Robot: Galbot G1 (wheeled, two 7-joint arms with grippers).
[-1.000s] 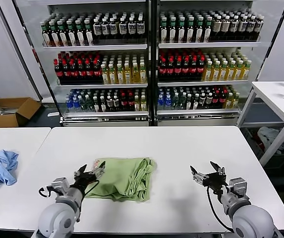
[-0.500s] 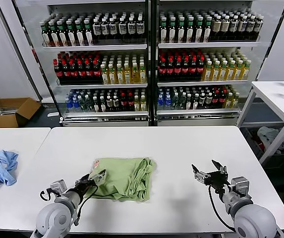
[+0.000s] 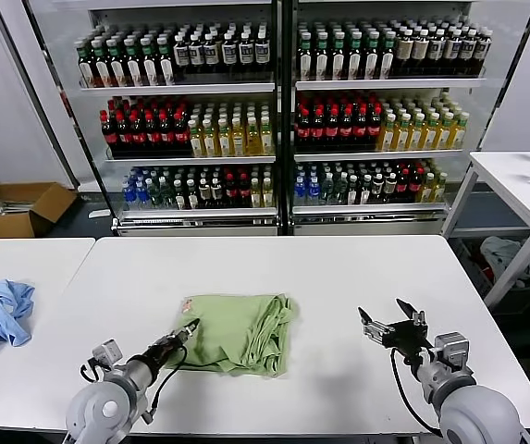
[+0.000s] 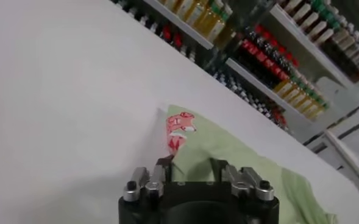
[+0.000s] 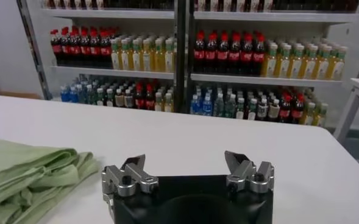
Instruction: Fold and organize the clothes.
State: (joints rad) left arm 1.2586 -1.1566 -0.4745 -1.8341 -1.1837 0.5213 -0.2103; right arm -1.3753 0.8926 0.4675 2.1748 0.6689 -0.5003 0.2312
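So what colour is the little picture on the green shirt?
Red and white, printed on the pale green shirt. The picture shows best in the left wrist view.

Pale green shirt (image 3: 241, 331) lies folded into a rough rectangle on the white table, near its front edge and left of centre. Fabric is soft and thin, with loose bunched folds along its right side. A red-and-white printed patch (image 4: 180, 123) shows at the far left corner.
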